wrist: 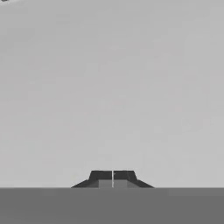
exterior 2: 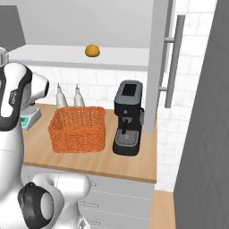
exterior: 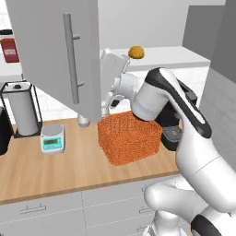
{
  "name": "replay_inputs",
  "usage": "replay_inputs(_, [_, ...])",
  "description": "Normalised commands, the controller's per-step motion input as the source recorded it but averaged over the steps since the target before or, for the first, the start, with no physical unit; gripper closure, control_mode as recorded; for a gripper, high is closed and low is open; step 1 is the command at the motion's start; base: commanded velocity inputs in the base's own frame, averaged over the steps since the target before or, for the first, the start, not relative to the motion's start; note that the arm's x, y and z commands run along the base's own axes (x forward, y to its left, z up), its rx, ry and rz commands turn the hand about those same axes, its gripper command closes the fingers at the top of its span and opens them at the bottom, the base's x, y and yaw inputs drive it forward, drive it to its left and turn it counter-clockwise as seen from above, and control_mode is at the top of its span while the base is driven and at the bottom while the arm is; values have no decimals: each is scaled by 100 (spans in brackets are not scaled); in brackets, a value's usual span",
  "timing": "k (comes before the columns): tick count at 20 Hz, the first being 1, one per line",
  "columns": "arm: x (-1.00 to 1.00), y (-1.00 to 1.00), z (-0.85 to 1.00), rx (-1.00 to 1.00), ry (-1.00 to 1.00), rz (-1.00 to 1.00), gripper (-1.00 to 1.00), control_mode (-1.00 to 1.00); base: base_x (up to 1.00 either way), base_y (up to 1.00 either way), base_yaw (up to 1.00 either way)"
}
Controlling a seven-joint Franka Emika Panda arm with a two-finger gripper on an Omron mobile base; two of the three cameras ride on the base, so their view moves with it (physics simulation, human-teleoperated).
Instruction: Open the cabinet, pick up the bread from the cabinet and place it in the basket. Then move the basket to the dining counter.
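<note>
The cabinet's left door (exterior: pixel 46 46) stands swung open toward me, its bar handle (exterior: pixel 71 57) on the outer face. On the pale shelf (exterior 2: pixel 53 56) inside lies the bread (exterior: pixel 136 52) (exterior 2: pixel 92 50), a small golden bun. Below it the orange basket (exterior: pixel 129 137) (exterior 2: pixel 79 129) stands on the wood worktop. My gripper (exterior: pixel 109 105) (wrist: pixel 113 177) sits just behind the open door's free edge, above the basket's left side. Its fingertips are shut together on nothing and face a flat grey surface.
A black coffee machine (exterior 2: pixel 129 117) stands right of the basket, under the cabinet's right door (exterior 2: pixel 161 62). Two shakers (exterior 2: pixel 68 96) stand behind the basket. A kitchen scale (exterior: pixel 52 138) and a paper towel holder (exterior: pixel 20 108) are on the worktop's left.
</note>
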Motion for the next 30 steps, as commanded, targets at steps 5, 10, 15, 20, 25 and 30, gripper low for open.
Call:
replay_inputs(5, [-3,100,0,-3,0,44,100,-100,0,0,0])
replay_inputs(10, [-7,92,0,-7,-4,29,100,-100,0,0,0])
replay_inputs(15, [-9,2,10,-8,-20,0,100,-100,0,0,0])
replay_inputs(20, [0,-33,16,-27,-11,-5,100,-100,0,0,0])
replay_inputs(25, [1,-70,-9,-40,-3,-3,100,-100,0,0,0])
replay_inputs(30, [0,-100,-85,-23,-35,-10,100,-100,0,0,0])
